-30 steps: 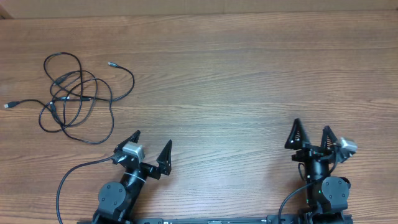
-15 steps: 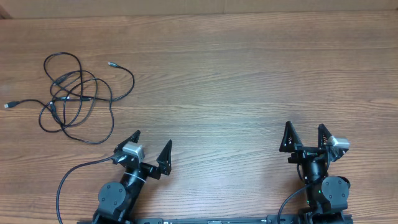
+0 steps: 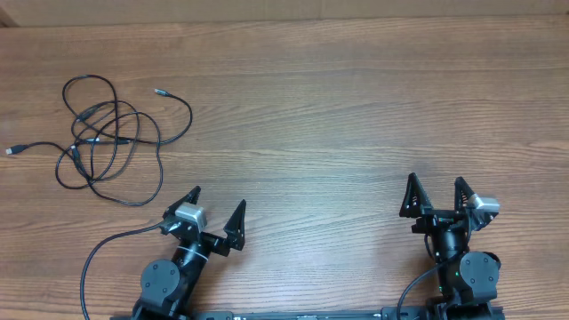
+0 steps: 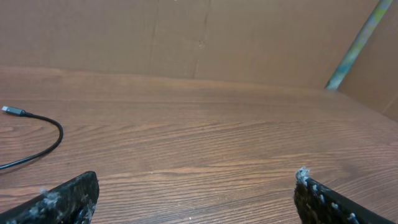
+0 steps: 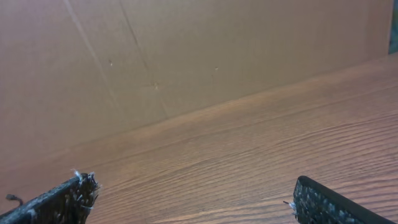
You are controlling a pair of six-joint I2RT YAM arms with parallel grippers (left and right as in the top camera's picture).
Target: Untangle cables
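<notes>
Your cables lie in one loose knot on the wooden table, close to its left edge. One plug trails from the knot toward that edge. The left gripper hangs near the knot, toward you and to its right, fingers spread wide, holding nothing. The right gripper sits well apart, far right of the knot, equally spread. Open wood runs right of the knot. A cardboard wall stands beyond it.
</notes>
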